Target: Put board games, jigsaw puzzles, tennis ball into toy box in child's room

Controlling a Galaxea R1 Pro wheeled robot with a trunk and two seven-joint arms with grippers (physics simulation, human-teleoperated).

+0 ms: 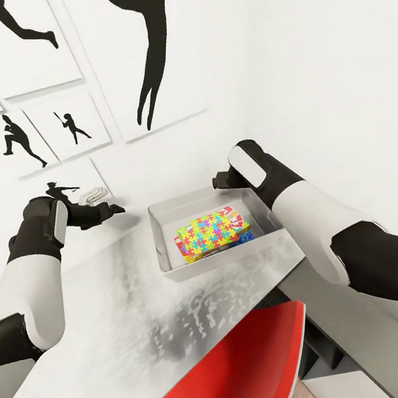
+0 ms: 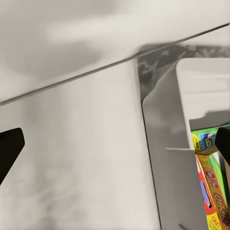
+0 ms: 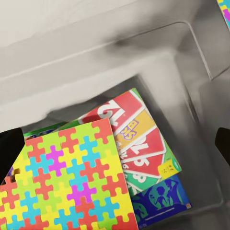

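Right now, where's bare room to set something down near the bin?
Bare table top runs from the toy box's near wall toward the red chair, and beside the left tool. The box itself is crowded: a jigsaw puzzle lies on stacked board games, with the right arm above.

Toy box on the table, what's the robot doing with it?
The robot is tidying toys into the grey toy box on the table. A colourful jigsaw puzzle lies on top inside it, with board games underneath. The right end effector hovers open above the box, holding nothing. The left end effector is beside the box, over the table, also open and empty. A red chair sits tucked under the table.
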